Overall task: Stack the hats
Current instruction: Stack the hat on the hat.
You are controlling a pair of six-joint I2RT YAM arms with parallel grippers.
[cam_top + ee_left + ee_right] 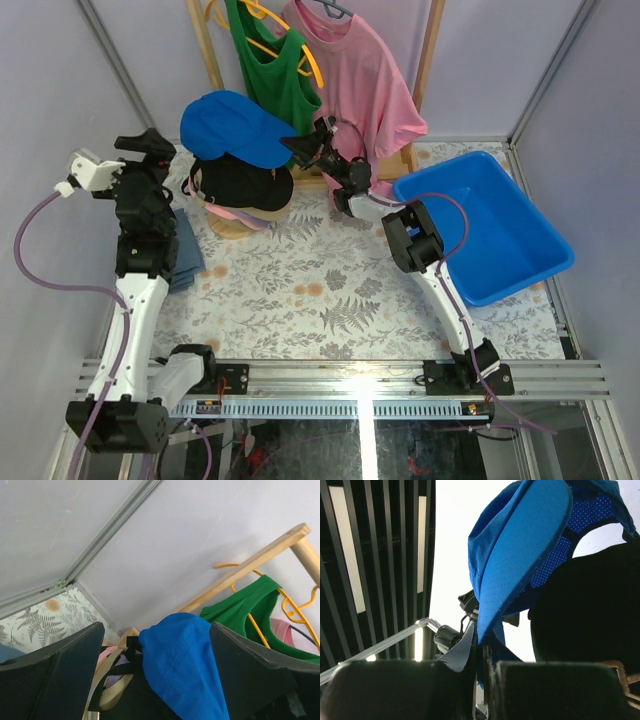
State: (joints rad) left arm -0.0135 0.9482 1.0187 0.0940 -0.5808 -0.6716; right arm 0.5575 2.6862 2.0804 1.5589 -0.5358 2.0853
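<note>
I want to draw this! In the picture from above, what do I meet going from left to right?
left gripper → bright blue cap → right gripper, pinching the cap's brim → blue bin

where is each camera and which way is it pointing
Top: fixed above and behind, looking down on the table; left arm and right arm show whole.
Left wrist: on the left arm, tilted up at the back wall, rack and green top; left gripper open, a finger at each side.
Right wrist: on the right arm, looking up at the ceiling; right gripper shut on the brim of the blue cap.
Shared: all three see the blue cap; top and left wrist both see the green top.
</note>
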